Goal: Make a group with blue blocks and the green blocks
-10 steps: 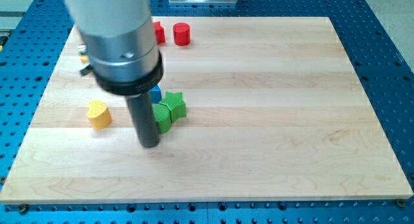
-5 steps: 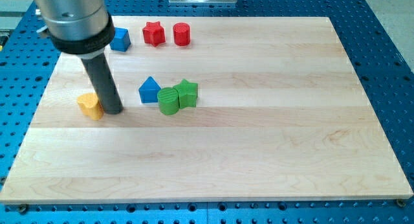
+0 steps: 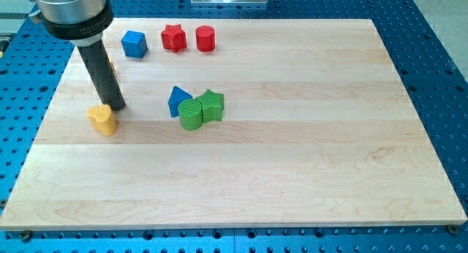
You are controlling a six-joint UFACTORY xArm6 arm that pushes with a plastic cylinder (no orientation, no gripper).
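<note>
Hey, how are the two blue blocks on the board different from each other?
The blue cube sits near the view's top left, apart from other blocks, beside the red star. The blue triangular block lies mid-board, right against the green blocks. One looks square and boxy, the other peaked. Both share the same blue and similar size. My tip touches neither; it is by the yellow block.

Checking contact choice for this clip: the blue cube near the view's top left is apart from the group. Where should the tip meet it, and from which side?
No grip is possible; my tip only pushes. It should probably meet the blue cube on its upper-left face, coming from the view's top left, since the blue triangular block, green cylinder and green star lie toward the lower right. My tip is now just behind the yellow block.
</note>
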